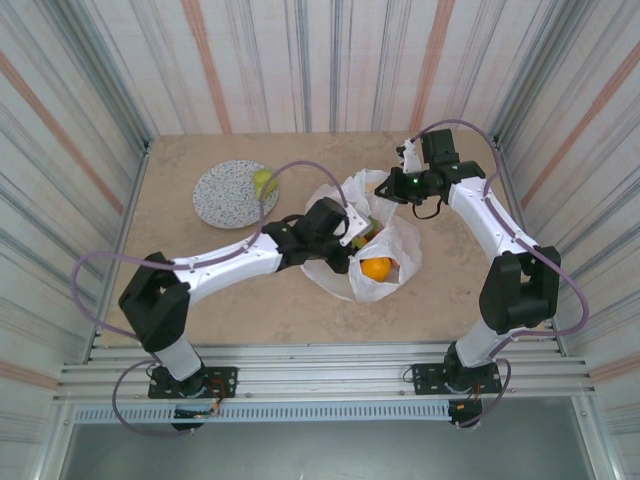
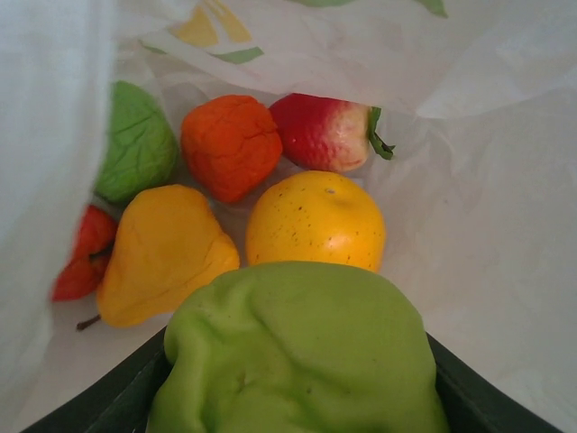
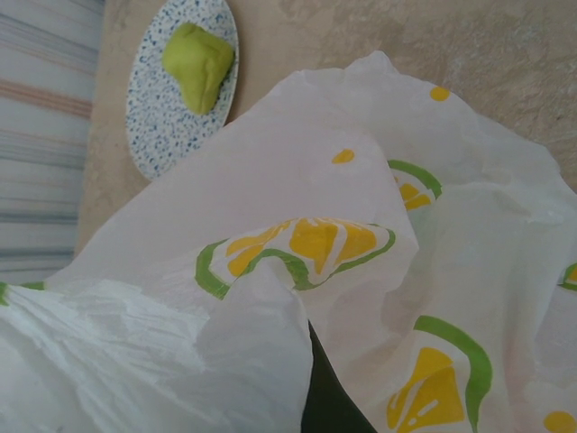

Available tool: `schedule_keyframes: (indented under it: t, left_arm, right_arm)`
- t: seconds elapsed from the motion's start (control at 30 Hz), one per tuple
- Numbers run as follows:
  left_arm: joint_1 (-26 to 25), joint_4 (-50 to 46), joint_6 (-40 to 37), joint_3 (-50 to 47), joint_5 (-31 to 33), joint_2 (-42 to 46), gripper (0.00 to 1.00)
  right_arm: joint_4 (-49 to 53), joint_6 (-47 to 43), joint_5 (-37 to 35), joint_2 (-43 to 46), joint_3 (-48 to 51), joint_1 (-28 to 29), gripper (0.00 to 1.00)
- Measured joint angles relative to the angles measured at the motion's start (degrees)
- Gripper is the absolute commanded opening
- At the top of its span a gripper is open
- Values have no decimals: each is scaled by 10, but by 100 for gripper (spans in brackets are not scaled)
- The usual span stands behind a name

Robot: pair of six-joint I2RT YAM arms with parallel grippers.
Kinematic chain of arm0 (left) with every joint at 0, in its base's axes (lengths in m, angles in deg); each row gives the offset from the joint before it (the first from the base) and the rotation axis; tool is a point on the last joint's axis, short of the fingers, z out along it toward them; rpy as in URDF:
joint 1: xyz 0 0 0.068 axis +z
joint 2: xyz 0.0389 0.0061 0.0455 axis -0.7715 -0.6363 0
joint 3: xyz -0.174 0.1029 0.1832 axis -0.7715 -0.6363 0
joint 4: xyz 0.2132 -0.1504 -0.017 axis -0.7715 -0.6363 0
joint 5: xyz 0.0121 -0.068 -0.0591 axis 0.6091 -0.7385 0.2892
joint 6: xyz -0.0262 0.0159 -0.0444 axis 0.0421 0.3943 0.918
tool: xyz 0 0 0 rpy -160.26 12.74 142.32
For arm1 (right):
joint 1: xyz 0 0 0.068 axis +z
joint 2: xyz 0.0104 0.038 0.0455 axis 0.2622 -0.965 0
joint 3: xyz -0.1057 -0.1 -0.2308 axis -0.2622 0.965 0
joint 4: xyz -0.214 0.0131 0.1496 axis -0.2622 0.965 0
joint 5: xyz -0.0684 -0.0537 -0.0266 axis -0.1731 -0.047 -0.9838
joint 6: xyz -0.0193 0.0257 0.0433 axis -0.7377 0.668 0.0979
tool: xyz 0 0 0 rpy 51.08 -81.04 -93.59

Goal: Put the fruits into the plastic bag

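White crinkly plastic bag (image 1: 388,265) lay mid-table (image 1: 280,310), holding an orange fruit (image 2: 232,144), a red-and-white fruit (image 2: 326,133), a round yellow fruit (image 2: 315,221), a yellow pear-shaped fruit (image 2: 162,253), a leafy green fruit (image 2: 135,144) and a red piece (image 2: 86,253) half behind a hanging fold. The left gripper (image 1: 350,230) reached into the mouth, dark fingers (image 2: 117,397) clamped on a green fruit (image 2: 297,352). The right gripper (image 1: 392,190) was pinched together on the bag's far rim. Well left, a speckled plate (image 1: 215,200) carried one yellow-green fruit (image 1: 264,182).
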Motion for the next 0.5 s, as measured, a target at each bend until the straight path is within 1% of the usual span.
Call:
schedule_keyframes:
  t: [0.07, 0.2, 0.33, 0.5]
  left_arm:
    - [-8, 4, -10, 11, 25, -21, 55]
    - [-16, 21, -24, 24, 107, -56, 56]
    - [-11, 31, -33, 38, 188, -72, 58]
    - [2, 47, -43, 66, 267, -92, 61]
  right_arm:
    - [0, 0, 0, 0, 0, 0, 0]
    - [0, 0, 0, 0, 0, 0, 0]
    - [0, 0, 0, 0, 0, -1, 0]
    - [1, 0, 0, 0, 0, -4, 0]
